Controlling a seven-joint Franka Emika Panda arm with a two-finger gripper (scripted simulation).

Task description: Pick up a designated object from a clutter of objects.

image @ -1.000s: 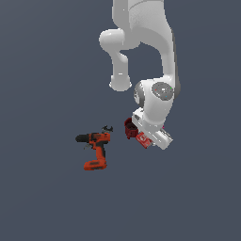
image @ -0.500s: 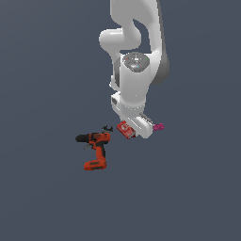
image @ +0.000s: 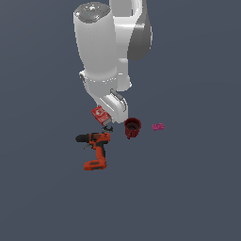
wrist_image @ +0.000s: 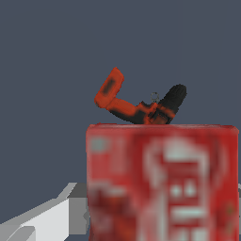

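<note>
The small flat red rectangular box with white print [image: 100, 114] hangs in the tool [image: 106, 121], clear of the counter above the orange-and-black power drill [image: 95, 147], jaws closed on it. It looks light, rigid and smooth-faced; squeezing its flat faces suits best.

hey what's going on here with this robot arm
A white Panda arm has its gripper on a small red box with white print, apparently lifted just above the floor among the other items. The wrist view shows the box filling the frame close to the camera, so it looks gripped. Below lies an orange-and-black drill; a dark red mug and a tiny pink piece sit toward the exterior view's right, all untouched.
</note>
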